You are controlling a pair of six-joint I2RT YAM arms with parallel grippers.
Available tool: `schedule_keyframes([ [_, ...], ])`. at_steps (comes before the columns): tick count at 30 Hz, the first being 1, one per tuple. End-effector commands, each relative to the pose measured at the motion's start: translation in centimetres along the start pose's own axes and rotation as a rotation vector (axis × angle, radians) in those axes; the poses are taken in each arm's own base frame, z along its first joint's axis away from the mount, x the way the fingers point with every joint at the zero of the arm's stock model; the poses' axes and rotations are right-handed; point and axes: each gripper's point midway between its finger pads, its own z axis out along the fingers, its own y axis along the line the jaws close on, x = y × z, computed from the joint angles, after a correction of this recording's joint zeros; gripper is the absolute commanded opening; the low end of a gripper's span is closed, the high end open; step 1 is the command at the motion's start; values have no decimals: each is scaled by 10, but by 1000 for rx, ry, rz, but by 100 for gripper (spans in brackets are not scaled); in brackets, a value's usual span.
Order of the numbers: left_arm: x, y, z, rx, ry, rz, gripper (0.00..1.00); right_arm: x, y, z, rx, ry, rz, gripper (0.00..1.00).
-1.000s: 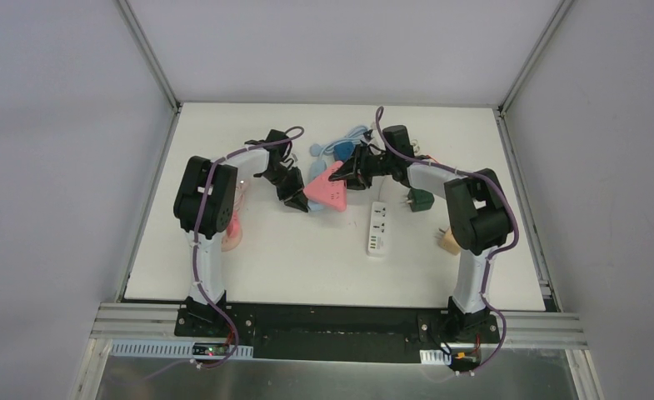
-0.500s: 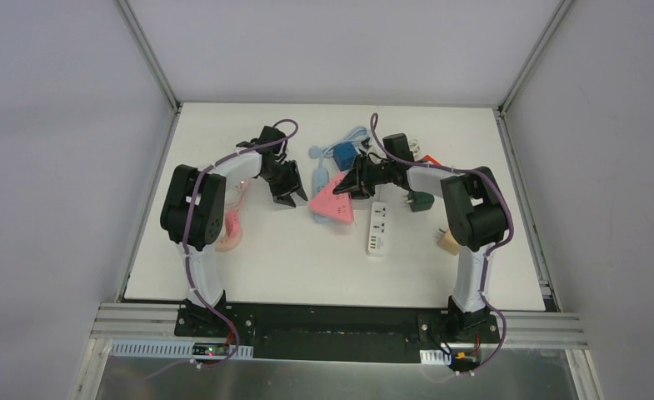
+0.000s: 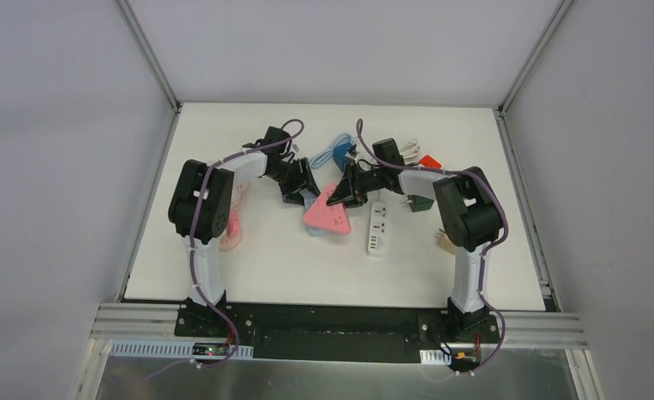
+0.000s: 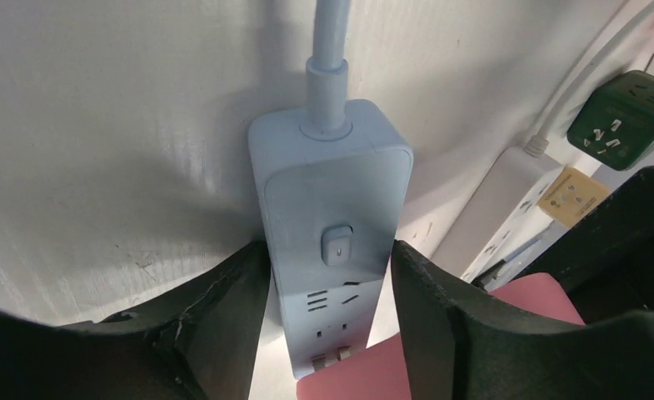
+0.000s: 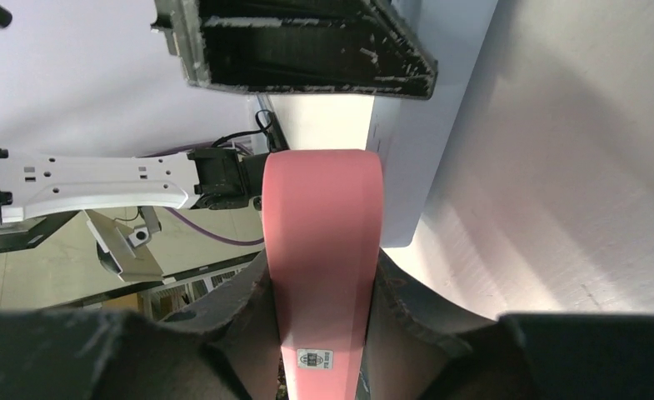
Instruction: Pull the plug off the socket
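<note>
The right gripper (image 3: 346, 188) clamps the pink triangular plug (image 3: 327, 215) by its far corner, above the middle of the table (image 3: 265, 262), with the plug's broad edge facing the arm bases. The plug overlaps the near end of the blue socket strip (image 4: 331, 208), whose long axis runs away toward its cord (image 4: 327, 33). The left gripper (image 3: 301, 197) straddles the strip with its fingers against both sides.

top: overhead, rear, looks dn | wrists: close | shared: pink plug (image 3: 327, 215) (all 3)
</note>
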Motion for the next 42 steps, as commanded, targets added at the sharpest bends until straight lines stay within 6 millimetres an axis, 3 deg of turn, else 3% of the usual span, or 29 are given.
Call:
schedule_keyframes([
  [1,20,21,5,-125,86,-13,53,2,23,-2,-70,22,-63,0],
  [6,33,45,3,-254,109,-25,37,-4,43,-7,-117,3,-98,0],
  [7,12,-12,-66,-154,-93,81,35,-4,50,-8,-138,9,-100,0],
  [8,32,44,-6,-278,83,-9,33,-5,55,-9,-154,8,-98,0],
  [9,36,52,0,-305,104,-16,32,-8,62,-10,-166,4,-84,0],
  [12,38,55,0,-331,102,-2,30,-15,74,-14,-203,17,8,0],
  [18,35,50,-1,-318,95,3,31,-11,76,-16,-198,-26,-87,0],
  [23,27,34,-7,-279,86,28,46,-10,70,-21,-163,-78,-98,0],
  [26,21,15,-13,-222,83,65,58,-11,64,-28,-132,-118,-90,0],
  [32,9,-12,-32,-162,68,136,70,-20,28,-45,59,-247,-38,0],
  [34,4,-12,-39,-182,40,158,74,-24,14,-51,121,-291,-10,0],
  [37,-4,-5,-50,-235,-11,179,88,-26,-3,-55,179,-318,37,0],
  [42,-23,11,-77,-342,-153,204,90,-24,-23,-51,227,-305,93,4],
])
